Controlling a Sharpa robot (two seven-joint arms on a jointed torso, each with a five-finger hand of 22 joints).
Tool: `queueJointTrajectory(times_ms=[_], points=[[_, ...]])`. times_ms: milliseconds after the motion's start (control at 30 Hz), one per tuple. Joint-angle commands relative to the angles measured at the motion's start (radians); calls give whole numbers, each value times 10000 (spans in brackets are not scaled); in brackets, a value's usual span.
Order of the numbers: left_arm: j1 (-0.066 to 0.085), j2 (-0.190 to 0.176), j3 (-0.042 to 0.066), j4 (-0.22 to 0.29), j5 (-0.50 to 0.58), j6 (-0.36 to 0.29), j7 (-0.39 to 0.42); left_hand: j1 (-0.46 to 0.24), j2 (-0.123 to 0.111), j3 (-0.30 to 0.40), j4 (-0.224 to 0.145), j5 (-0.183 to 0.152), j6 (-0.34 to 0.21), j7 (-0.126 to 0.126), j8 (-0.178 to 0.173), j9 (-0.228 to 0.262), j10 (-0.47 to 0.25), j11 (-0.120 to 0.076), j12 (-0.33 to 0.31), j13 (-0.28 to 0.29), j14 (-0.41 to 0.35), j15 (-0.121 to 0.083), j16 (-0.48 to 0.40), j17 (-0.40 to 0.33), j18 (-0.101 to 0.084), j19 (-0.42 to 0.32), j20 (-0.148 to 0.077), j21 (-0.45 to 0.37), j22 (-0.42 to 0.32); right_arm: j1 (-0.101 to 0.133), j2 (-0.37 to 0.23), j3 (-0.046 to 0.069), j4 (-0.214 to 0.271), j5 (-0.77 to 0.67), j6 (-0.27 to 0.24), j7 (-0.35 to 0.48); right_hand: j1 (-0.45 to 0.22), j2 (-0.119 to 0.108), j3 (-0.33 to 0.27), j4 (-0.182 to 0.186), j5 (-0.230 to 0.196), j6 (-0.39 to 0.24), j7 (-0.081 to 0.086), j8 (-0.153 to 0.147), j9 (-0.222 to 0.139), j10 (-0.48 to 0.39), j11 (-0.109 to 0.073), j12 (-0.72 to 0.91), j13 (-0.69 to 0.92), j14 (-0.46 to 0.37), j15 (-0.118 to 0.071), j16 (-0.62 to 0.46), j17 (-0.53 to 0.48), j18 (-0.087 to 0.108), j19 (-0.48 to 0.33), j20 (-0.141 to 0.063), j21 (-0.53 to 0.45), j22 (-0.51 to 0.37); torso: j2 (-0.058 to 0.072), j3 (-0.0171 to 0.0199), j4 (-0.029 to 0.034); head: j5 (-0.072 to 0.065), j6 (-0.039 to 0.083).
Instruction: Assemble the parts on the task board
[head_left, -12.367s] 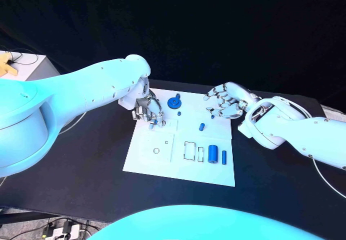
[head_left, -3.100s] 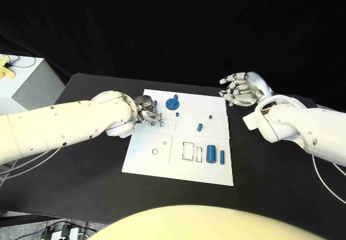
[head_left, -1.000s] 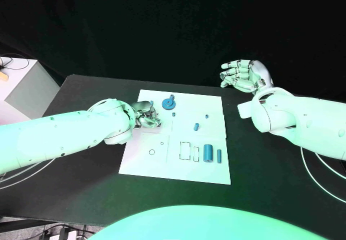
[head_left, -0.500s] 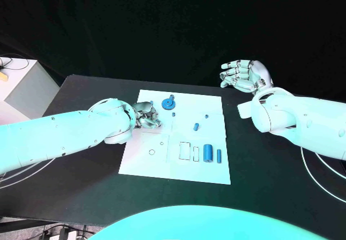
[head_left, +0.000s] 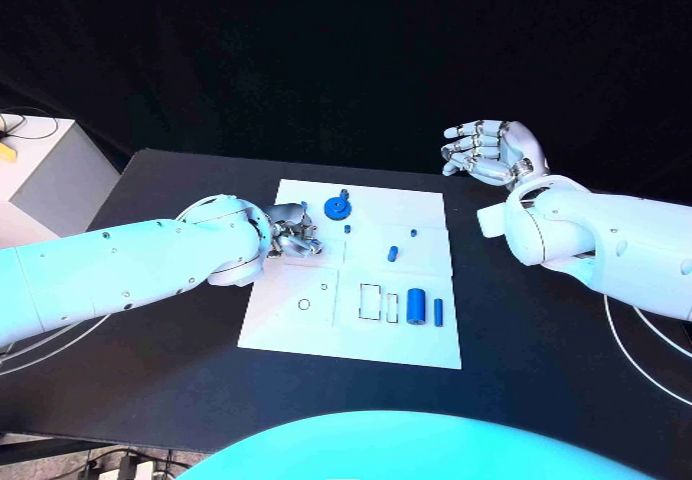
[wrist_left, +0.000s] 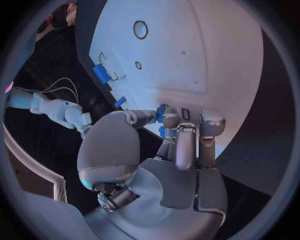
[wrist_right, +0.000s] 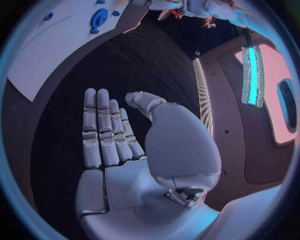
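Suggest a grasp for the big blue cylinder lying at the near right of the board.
Probably pinch the big blue cylinder across its round sides at mid-length, coming straight down from above. It lies flat on the task board, long axis running near-to-far, with a thinner blue pin close on its right, so the fingertips must be slim there. The right robot hand is open and free.

Black table (head_left: 173, 330), dark backdrop, white cabinet (head_left: 43, 170) beside.

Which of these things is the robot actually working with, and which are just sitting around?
Part of the job:
white flat task board
small blue part pinched in the left robot hand
round blue gear-like part
blue cylinder part

Just lying about:
black table
white box beside it
right robot hand, raised, holding nothing
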Motion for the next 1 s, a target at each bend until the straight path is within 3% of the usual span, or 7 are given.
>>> queueJointTrajectory(times_ms=[33,1000], points=[[-29,16,-29,-31,-146,211,-28,137,72,2098,-2157,13,56,15,-23,3,-18,40,-62,-9,449,-25,0,809,-120,-31,13,-18,-11,1,-5,6,29,-17,174,94,-106,-3,0,-64,65,-71,399,2,-16,23,47,-68,-11,4,68,-78,-26,73,-15,51,-76,-29,0,-2,3,4,1],[-26,-8,-28,-77,-181,193,-305,196,103,2084,-2150,34,66,19,-37,-13,25,44,-35,75,467,-21,17,862,-133,6,19,13,55,0,-26,6,40,-17,152,136,-104,-2,2,-75,87,-71,401,5,-18,26,49,-73,-12,-2,73,-104,-41,73,-19,56,-96,-58,2,8,-7,-30,1]])
